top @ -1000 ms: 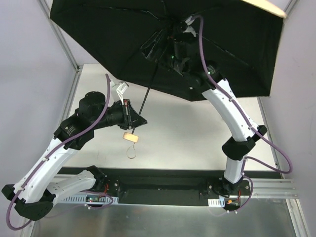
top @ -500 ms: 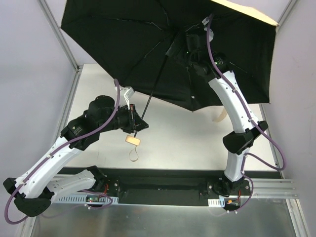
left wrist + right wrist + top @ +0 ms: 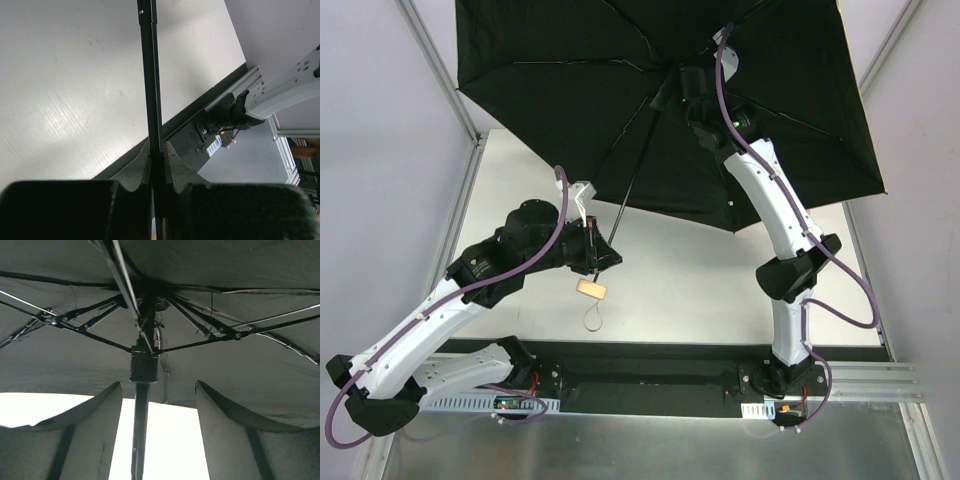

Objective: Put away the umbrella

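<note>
Left end effector: clenched on the umbrella shaft, just above the pale handle.
Right end effector: released, fingers straddling the shaft under the canopy hub.
Umbrella: open, tilted above the counter, canopy covering its far half.
Surroundings: frame post beside the canopy's left edge.
</note>
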You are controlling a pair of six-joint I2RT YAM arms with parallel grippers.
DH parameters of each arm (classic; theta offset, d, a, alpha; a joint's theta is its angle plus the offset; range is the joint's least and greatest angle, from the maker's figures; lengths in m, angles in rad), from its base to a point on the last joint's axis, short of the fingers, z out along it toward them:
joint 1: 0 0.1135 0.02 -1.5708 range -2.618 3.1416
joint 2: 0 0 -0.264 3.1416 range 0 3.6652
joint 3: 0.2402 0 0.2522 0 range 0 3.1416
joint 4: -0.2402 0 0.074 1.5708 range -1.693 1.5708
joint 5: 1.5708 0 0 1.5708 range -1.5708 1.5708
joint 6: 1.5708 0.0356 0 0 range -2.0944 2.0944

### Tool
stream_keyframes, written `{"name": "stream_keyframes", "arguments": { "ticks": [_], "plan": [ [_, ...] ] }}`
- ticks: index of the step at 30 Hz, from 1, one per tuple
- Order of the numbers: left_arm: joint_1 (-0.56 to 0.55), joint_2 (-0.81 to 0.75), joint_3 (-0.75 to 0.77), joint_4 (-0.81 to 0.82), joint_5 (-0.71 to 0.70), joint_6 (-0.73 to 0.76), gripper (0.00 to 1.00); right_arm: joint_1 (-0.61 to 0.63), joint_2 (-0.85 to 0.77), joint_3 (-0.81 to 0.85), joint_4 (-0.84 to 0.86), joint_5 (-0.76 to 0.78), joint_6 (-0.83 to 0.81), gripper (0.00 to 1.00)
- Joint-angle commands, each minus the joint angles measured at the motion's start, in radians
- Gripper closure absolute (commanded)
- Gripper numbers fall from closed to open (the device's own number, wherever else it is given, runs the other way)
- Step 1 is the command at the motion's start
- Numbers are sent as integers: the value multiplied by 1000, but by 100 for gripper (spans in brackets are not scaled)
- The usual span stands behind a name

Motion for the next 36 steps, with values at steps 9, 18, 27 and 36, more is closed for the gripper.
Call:
{"name": "stream_keyframes", "arguments": {
  "ticks": [9, 18, 27, 36],
  "plan": [
    [-111, -18, -13, 21, -124, 22, 100, 42, 38, 79, 19, 202, -160, 38],
    [-229, 51, 49, -33, -291, 25, 100, 99, 73, 103, 116, 344, -318, 39],
    [-277, 92, 96, -58, -326, 19, 100, 113, 99, 102, 226, 329, -483, 90],
    [-271, 109, 168, -82, -414, 34, 100, 84, -72, -38, 50, -49, -233, 100]
  ]
}}
